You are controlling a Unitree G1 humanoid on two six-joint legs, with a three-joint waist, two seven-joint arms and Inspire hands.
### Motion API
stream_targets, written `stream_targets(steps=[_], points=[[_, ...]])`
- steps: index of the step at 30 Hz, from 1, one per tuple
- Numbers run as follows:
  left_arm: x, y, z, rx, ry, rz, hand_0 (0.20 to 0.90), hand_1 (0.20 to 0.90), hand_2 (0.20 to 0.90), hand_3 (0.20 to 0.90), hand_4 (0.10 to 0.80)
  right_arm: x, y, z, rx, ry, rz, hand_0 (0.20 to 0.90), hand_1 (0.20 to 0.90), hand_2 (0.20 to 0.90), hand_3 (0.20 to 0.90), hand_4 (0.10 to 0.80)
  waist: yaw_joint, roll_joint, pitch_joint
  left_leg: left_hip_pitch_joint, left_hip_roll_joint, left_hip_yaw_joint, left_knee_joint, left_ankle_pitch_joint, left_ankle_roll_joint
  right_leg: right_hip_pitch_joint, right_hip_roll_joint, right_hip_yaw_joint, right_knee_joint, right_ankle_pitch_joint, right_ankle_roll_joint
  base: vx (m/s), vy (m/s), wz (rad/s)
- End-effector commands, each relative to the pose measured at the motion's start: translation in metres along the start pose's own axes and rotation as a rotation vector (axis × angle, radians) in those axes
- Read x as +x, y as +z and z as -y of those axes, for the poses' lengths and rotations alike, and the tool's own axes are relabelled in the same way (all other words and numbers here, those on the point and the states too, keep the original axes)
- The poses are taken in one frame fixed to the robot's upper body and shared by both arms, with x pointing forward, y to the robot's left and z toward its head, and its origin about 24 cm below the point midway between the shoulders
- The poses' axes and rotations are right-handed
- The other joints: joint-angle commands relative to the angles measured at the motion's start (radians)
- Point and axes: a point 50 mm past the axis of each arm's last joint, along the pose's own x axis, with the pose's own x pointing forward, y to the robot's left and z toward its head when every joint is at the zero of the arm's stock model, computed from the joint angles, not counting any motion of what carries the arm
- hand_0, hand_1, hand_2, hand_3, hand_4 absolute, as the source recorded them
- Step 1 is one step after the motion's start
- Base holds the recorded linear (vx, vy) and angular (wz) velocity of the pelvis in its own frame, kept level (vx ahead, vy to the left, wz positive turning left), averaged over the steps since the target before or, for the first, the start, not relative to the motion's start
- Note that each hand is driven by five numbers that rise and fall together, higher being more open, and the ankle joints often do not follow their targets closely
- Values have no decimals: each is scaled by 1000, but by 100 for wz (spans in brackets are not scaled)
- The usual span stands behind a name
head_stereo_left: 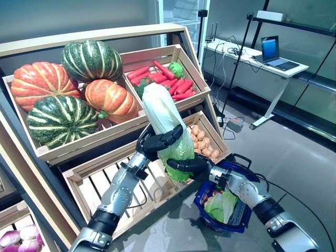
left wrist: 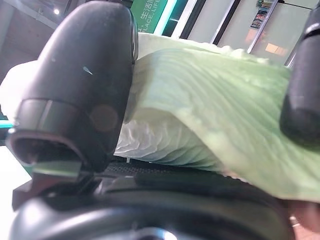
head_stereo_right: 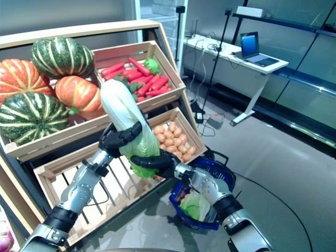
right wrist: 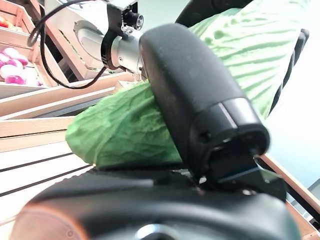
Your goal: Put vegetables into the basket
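Observation:
A long napa cabbage (head_stereo_left: 164, 121), white at the top and leafy green at the bottom, is held upright in front of the wooden rack. My left hand (head_stereo_left: 157, 142) is curled round its middle (left wrist: 210, 100). My right hand (head_stereo_left: 191, 167) grips the green leafy bottom end (right wrist: 125, 130). The blue basket (head_stereo_left: 239, 220) sits on the floor to the lower right, beside and below the cabbage, with another green cabbage (head_stereo_left: 223, 206) inside it.
The wooden rack holds pumpkins (head_stereo_left: 63, 89) in the upper left crate, red peppers and carrots (head_stereo_left: 168, 79) in the upper right crate, and potatoes (head_stereo_left: 202, 142) in the lower right. The slatted lower crate (head_stereo_left: 105, 184) lies under my left arm. A desk with a laptop (head_stereo_left: 273, 52) stands behind.

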Motion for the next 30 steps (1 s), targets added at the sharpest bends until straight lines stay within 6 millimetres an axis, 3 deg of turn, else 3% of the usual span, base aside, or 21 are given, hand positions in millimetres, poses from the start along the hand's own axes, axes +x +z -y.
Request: stream_targets(steps=[1,3,4,10,15,26,30], points=[[56,-12,64,-153,-344,83,509,509,509,509,540,39,83,-53,-18,232,416,300,300,300,300,400,9,13,-25,38,-23,6,1,-143,20,-17,24,5,1,-11,-82,0,0,0],[56,-11,63,-144,-339,79,815,815,815,815,744,39,84,-51,-39,208,414,300,300,300,300,400,9,13,-24,38,-23,6,1,-142,20,-17,24,5,1,-10,-81,0,0,0],[56,-11,62,-131,-330,72,900,900,900,900,800,38,85,-50,-59,188,409,300,300,300,300,400,9,12,-24,38,-22,9,1,-143,20,-18,24,4,1,-10,-81,0,0,0],[52,-7,53,-91,-261,68,900,900,900,900,800,30,83,-39,-93,127,387,300,300,300,300,400,8,11,-23,37,-21,12,1,-140,19,-20,23,5,1,-8,-79,0,-2,-1],[41,-2,31,-29,-143,61,900,900,900,900,800,14,75,-18,-70,25,377,300,300,300,300,400,5,11,-25,34,-18,19,1,-137,18,-26,24,8,1,-7,-77,-2,-10,-6],[-8,15,-29,114,159,55,900,900,900,900,800,-59,26,36,75,-212,440,300,300,300,300,400,-23,13,-15,28,-10,51,1,-132,16,-43,27,25,1,1,-68,0,-14,-4],[-24,21,-47,156,262,67,900,900,900,900,800,-84,17,49,92,-297,457,300,300,300,300,400,-34,15,-9,26,-8,60,1,-131,15,-48,29,32,1,1,-66,-6,-13,-13]])
